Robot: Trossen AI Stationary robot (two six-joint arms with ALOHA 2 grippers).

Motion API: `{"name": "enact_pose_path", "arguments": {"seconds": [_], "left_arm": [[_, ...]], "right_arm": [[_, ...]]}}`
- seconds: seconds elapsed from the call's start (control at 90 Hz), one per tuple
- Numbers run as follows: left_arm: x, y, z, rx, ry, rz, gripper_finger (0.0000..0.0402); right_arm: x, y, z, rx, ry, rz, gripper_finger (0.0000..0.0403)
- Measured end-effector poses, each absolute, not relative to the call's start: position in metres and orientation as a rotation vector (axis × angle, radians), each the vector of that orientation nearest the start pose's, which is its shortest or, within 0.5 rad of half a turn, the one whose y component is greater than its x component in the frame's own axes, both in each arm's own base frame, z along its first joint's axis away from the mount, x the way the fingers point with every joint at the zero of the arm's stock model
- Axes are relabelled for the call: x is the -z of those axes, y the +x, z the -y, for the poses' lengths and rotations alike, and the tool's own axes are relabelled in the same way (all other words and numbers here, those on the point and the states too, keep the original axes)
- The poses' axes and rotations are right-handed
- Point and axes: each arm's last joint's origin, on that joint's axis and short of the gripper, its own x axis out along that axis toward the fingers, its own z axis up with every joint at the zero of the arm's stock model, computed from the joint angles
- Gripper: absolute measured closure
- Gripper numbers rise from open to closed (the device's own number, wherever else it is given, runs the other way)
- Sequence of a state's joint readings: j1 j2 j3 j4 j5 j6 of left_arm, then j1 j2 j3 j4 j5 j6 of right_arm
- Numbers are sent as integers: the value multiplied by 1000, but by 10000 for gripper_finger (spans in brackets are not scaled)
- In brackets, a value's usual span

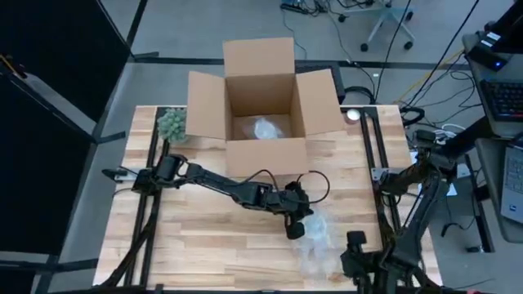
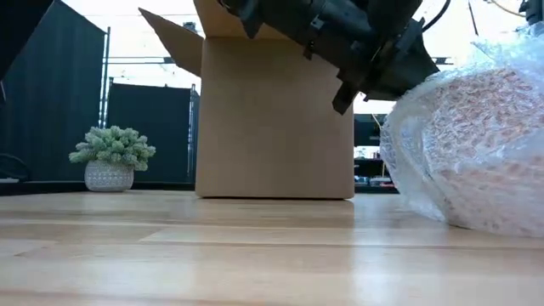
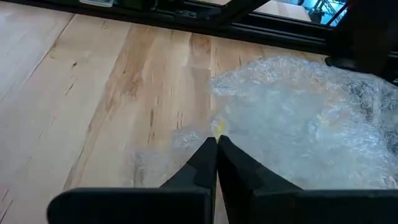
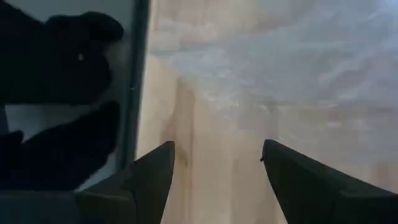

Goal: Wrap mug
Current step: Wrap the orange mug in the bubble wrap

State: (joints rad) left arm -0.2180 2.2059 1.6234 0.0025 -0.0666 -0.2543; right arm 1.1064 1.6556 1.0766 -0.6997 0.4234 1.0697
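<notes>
While the potted plant stands idle at the far left of the tabletop and the open cardboard box sits at the far edge, the left gripper works right of centre. Its fingers are pressed together, pinching the far-left edge of the bubble wrap. The mug itself cannot be made out; judging by the bulge, it lies bundled inside the wrap, right of the gripper. To do this step well, the pinched edge should be drawn taut over the bundle, without dragging it. Further right, the right gripper waits low beside the wrap, fingers spread wide, holding nothing.
</notes>
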Motion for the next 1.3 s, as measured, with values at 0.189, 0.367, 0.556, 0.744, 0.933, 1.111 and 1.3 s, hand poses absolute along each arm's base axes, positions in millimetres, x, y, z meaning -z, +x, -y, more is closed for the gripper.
{"name": "enact_pose_path", "arguments": {"seconds": [0.189, 0.367, 0.556, 0.744, 0.933, 1.111, 1.3], "left_arm": [[-178, 484, 105, 76, -165, -589, 402], [-178, 484, 105, 76, -165, -589, 402], [-179, 484, 105, 78, -166, -588, 402], [-179, 484, 105, 79, -166, -588, 402], [-179, 484, 105, 79, -167, -588, 401], [-179, 484, 105, 81, -167, -587, 402], [-185, 482, 108, 87, -163, -580, 401]], "right_arm": [[-177, 170, -262, 15, -29, -926, 172], [-206, 192, -257, -34, -152, -863, 172], [-219, 202, -246, 17, -225, -828, 172], [-216, 208, -232, 84, -255, -876, 172], [-201, 215, -220, 75, -202, -954, 172], [-184, 220, -211, 35, -140, -997, 172], [-178, 225, -207, 20, -119, -986, 172]]}}
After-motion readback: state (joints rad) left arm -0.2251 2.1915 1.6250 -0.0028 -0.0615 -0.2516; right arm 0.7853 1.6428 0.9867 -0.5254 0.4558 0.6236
